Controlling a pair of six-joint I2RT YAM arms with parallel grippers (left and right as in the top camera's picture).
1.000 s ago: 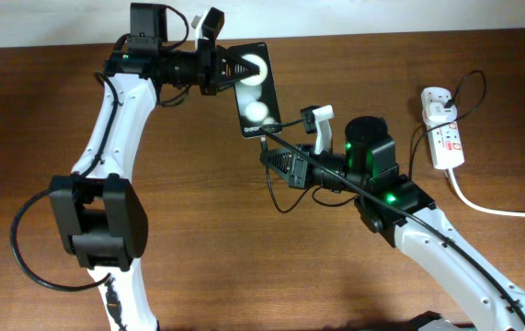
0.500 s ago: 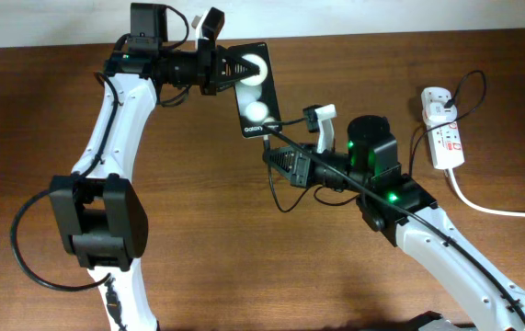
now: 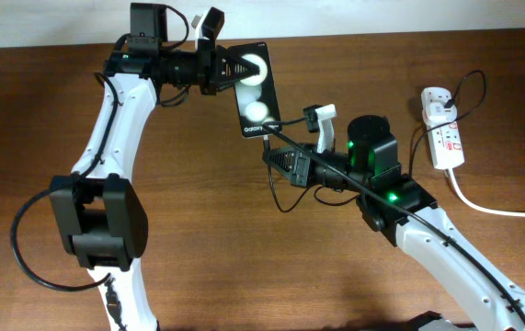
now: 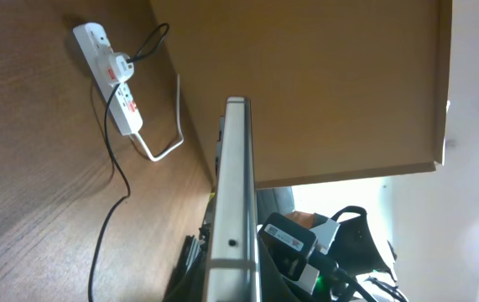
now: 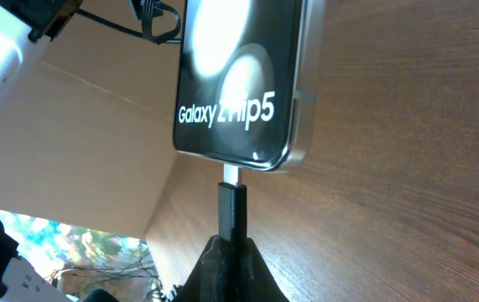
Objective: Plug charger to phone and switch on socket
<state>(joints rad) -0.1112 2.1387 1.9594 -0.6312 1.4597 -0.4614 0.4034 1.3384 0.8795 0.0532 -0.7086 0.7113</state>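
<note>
The phone (image 3: 256, 92) is a black slab with white lettering, held above the table with my left gripper (image 3: 241, 71) shut on its upper end. In the left wrist view it shows edge-on (image 4: 235, 184). My right gripper (image 5: 229, 256) is shut on the charger's black connector (image 5: 231, 210). The connector's silver tip (image 5: 231, 174) meets the phone's (image 5: 239, 75) lower edge at the port; its depth there is unclear. The thin charger cable (image 3: 274, 195) loops below the right gripper (image 3: 268, 150). The white socket (image 3: 443, 124) lies at the far right.
A thick white cord (image 3: 492, 207) runs from the socket toward the right edge. The socket (image 4: 109, 75) and its plug block also show in the left wrist view. The right arm's body (image 3: 372, 170) stands between the phone and the socket.
My right gripper has barely moved, keeping the connector at the phone's lower edge. The left arm and phone have stayed put.
</note>
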